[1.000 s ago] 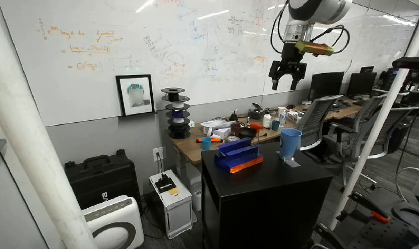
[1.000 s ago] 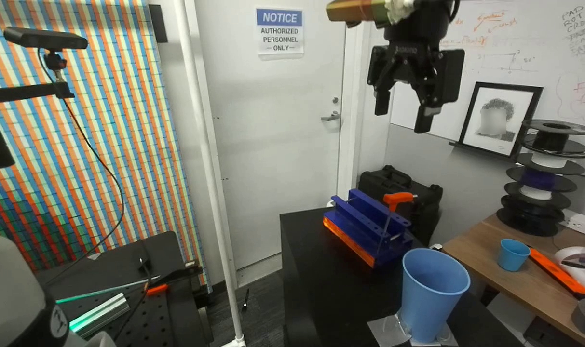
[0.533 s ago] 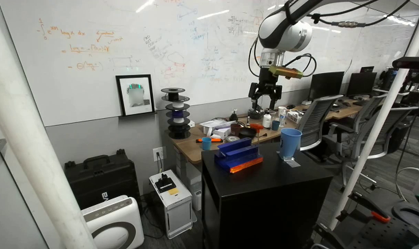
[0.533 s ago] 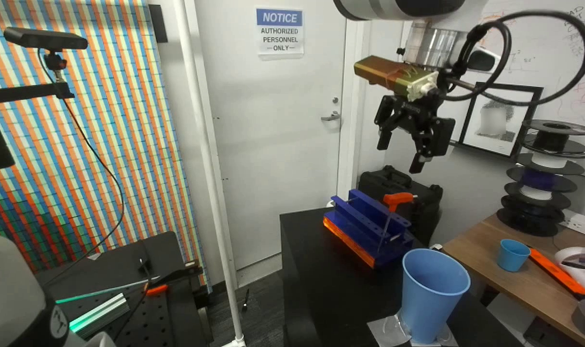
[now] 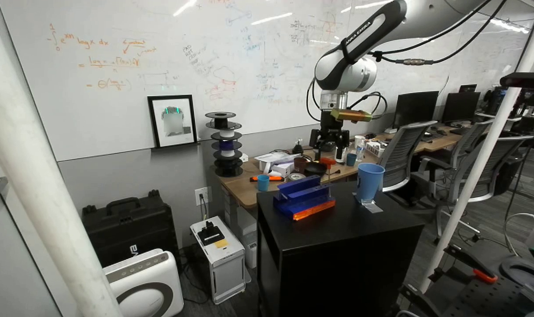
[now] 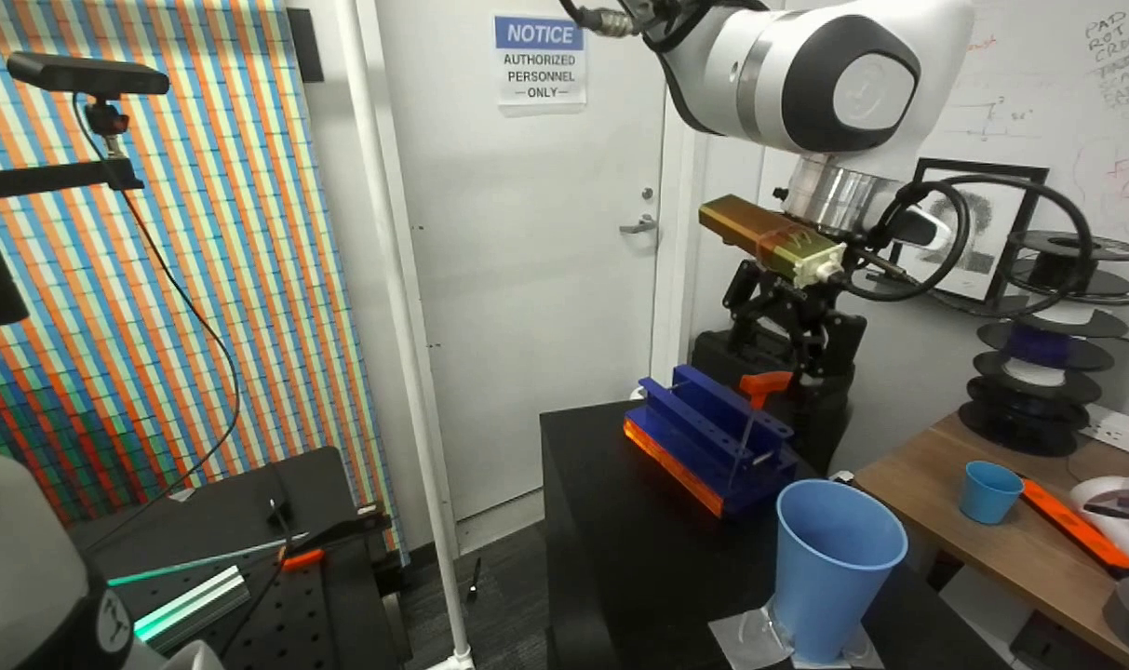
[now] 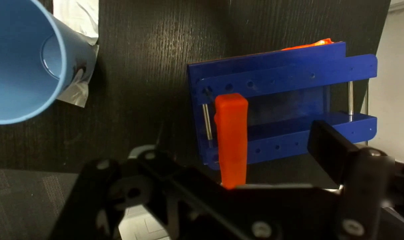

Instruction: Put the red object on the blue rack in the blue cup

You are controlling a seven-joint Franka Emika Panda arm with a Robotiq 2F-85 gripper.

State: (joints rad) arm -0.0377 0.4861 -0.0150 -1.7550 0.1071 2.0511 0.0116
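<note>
- The arm [image 6: 853,84] has come down over the past second; it hangs above the blue rack [image 7: 288,75], which has not shifted; the approach looks nearly done;
- The tool [image 5: 328,158], jaws spread and clamped on nothing, is low over one end of the blue rack; whether it touches anything I cannot tell;
- The blue cup [image 6: 829,586] stands upright near that end, apart from the rack;
- The red object [image 7: 232,140] is still in the rack at that end, between the jaws in the wrist view; closing, then lifting, probably comes next.
</note>
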